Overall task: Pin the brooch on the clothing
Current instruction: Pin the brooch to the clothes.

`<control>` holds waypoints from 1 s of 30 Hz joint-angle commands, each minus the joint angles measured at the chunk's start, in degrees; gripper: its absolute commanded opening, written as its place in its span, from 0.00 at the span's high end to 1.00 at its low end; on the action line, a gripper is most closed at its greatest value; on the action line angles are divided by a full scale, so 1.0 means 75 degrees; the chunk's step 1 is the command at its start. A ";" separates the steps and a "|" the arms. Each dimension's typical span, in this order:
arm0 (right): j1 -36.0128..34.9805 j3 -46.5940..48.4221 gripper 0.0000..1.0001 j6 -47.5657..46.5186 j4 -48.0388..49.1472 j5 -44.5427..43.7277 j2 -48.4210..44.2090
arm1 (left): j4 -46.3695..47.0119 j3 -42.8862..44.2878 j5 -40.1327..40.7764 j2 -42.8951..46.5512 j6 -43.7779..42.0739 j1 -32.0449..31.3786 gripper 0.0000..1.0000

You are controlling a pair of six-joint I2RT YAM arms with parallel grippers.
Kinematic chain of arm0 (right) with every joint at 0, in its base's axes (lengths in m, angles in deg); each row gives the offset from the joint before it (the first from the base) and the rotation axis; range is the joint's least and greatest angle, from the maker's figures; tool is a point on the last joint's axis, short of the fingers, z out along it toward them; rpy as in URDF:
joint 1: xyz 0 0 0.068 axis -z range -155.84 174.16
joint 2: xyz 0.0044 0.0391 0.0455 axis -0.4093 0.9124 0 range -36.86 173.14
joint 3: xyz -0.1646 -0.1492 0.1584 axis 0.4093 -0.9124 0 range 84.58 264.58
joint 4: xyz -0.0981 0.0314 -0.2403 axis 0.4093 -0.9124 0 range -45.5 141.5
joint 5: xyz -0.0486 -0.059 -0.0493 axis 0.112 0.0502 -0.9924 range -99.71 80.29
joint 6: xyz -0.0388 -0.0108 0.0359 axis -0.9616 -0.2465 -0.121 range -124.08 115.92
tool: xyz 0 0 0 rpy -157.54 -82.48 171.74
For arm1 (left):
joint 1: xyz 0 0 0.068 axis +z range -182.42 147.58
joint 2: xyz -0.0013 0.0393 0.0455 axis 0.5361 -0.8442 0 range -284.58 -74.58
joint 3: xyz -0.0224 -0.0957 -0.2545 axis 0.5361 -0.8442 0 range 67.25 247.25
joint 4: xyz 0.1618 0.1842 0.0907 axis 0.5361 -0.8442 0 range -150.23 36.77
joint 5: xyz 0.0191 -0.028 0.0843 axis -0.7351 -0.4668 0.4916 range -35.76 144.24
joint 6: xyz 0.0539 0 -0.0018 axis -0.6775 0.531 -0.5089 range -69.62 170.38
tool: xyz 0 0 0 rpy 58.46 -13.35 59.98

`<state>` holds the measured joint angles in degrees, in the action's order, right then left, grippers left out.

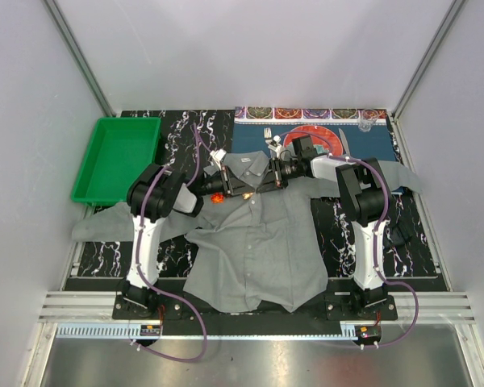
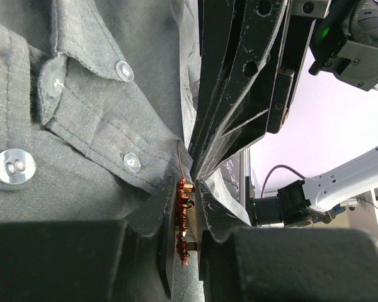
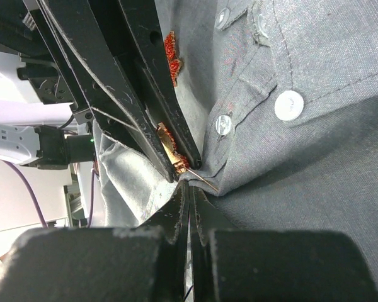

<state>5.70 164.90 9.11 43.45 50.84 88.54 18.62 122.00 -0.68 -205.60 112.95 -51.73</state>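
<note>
The grey shirt (image 1: pixel 258 250) lies spread on the table, collar at the back. Both grippers meet near its collar. My left gripper (image 1: pixel 239 190) is shut on the red-copper brooch (image 2: pixel 183 214), held edge-on between its fingers. The brooch's thin pin (image 3: pixel 205 182) sticks out of the tips and touches the shirt (image 3: pixel 315 157) near a button. My right gripper (image 3: pixel 192 189) is shut on a pinched fold of the shirt just below the pin. Its black fingers (image 2: pixel 233 94) reach down to the left gripper's tips (image 2: pixel 186 190). Another red-orange bit (image 3: pixel 171 56) shows beside the left fingers.
A green tray (image 1: pixel 117 157) stands at the back left. A blue placemat (image 1: pixel 371 145) with a red plate (image 1: pixel 313 137), cutlery and a clear glass (image 1: pixel 367 121) lies behind the shirt. A black marbled mat (image 1: pixel 105 258) covers the table.
</note>
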 commanded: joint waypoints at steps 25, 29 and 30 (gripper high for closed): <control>0.0094 -0.0161 0.56 -0.0107 -0.0309 -0.0187 -0.1098 | 0.3146 0.0038 0.0701 -0.0226 0.0014 -0.0097 1.00; 0.0152 -0.0255 0.53 0.0104 -0.0344 -0.0281 -0.1263 | 0.3146 0.0002 0.0713 -0.0249 0.0048 -0.0085 1.00; 0.0187 -0.0279 0.53 0.0116 -0.0367 -0.0316 -0.1275 | 0.3146 0.0002 0.0689 -0.0249 0.0037 -0.0085 1.00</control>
<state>6.21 163.28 8.56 40.87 49.03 83.40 18.60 122.45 2.36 -207.96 113.63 -52.27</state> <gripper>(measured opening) 0.471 0.161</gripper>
